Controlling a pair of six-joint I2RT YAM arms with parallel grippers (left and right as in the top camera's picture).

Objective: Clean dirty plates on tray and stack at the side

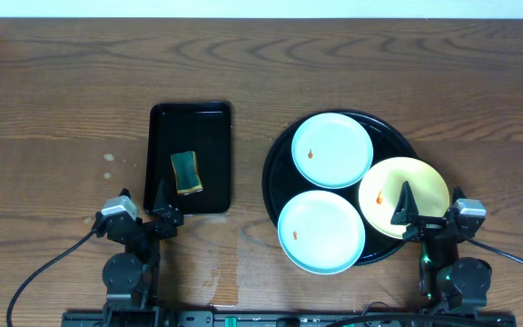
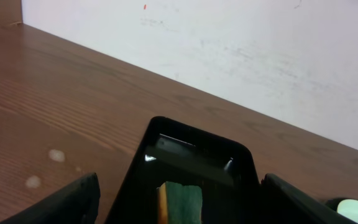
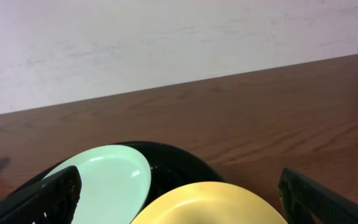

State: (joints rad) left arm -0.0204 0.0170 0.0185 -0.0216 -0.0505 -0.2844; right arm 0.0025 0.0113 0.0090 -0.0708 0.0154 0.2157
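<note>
The round black tray [image 1: 396, 134] holds three plates. One mint-blue plate [image 1: 332, 150] lies at its back, another [image 1: 321, 231] at its front, and a pale yellow plate [image 1: 416, 182] overhangs its right rim. Each has a small orange-red spot. My right gripper [image 1: 428, 204] hovers open at the yellow plate's near edge. In the right wrist view the yellow plate [image 3: 210, 205] lies between the gripper's [image 3: 182, 208] wide-spread fingers, with a mint plate [image 3: 104, 180] to the left. My left gripper [image 1: 143, 200] is open and empty by the small tray's near-left corner.
A rectangular black tray [image 1: 209, 136] left of centre holds a green-and-yellow sponge [image 1: 186, 173]. In the left wrist view the sponge [image 2: 180, 202] lies ahead between the open gripper's [image 2: 179, 214] fingers. Pale spots [image 1: 108, 159] mark the wood table [image 1: 53, 109]. A white wall [image 2: 241, 50] stands behind.
</note>
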